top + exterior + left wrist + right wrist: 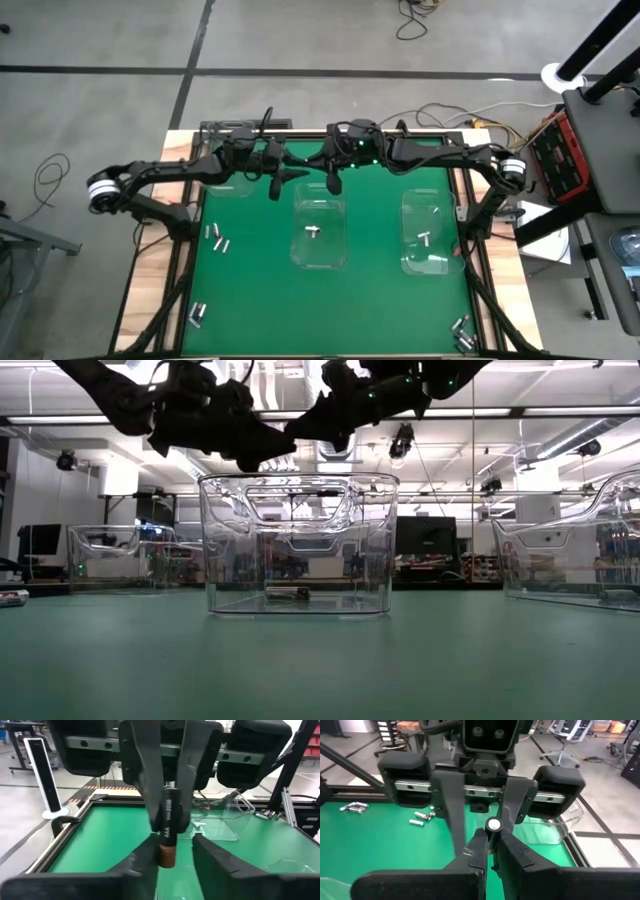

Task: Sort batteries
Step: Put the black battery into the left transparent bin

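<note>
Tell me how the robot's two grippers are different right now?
The right gripper is pinched shut on a black battery with a copper end; the left gripper holds nothing. The right gripper's fingers sit close together, while the left gripper's fingers are spread apart on either side of that battery. Both hang above the far side of the green table, facing each other.

bins: clear glossy plastic | table: matt green mat | batteries: shiny metal

The green tabletop carries three clear bins in a row and loose batteries at its left side and front corners.
</note>
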Motion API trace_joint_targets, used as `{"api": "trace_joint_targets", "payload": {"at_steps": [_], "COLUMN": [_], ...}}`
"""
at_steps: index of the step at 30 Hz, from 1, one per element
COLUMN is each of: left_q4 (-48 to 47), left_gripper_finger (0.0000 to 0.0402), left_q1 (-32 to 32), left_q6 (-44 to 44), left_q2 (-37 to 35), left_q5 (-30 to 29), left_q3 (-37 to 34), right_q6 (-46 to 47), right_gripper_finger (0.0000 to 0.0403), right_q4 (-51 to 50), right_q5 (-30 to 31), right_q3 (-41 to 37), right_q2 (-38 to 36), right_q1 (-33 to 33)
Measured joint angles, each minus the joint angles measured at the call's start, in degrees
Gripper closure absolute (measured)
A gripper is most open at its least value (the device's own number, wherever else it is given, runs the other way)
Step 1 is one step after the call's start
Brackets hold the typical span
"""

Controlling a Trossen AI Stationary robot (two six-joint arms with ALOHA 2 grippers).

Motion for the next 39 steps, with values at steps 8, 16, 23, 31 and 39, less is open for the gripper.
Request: {"api": "trace_joint_targets", "payload": {"at_steps": [8,16,23,31,39], "left_q4": [-0.1,-10.7,-40.8,-73.1,-86.7], "left_gripper_finger": [0.0389,0.039,0.039,0.039,0.039], "left_q1": [0.0,0.1,0.1,4.4,19.4], "left_q6": [-1.6,-1.4,2.0,1.5,13.7], "left_q2": [-1.4,-2.7,-7.0,-11.0,-6.3], "left_q5": [-2.8,-7.3,-24.1,-43.5,-46.6], "left_q3": [-0.1,2.3,11.8,19.7,21.4], "right_q6": [0.1,2.9,3.0,3.1,5.6], "right_gripper_finger": [0.0376,0.0283,0.0205,0.019,0.0206], "right_q4": [0.0,-1.1,-8.3,-25.4,-32.0], "right_q5": [0.7,1.4,2.9,3.0,10.3], "right_q3": [0.1,0.0,0.9,0.0,-2.6], "right_q2": [-0.1,-0.9,-6.5,-10.7,-11.0], "right_q1": [0.0,0.0,0.1,2.2,8.6]}}
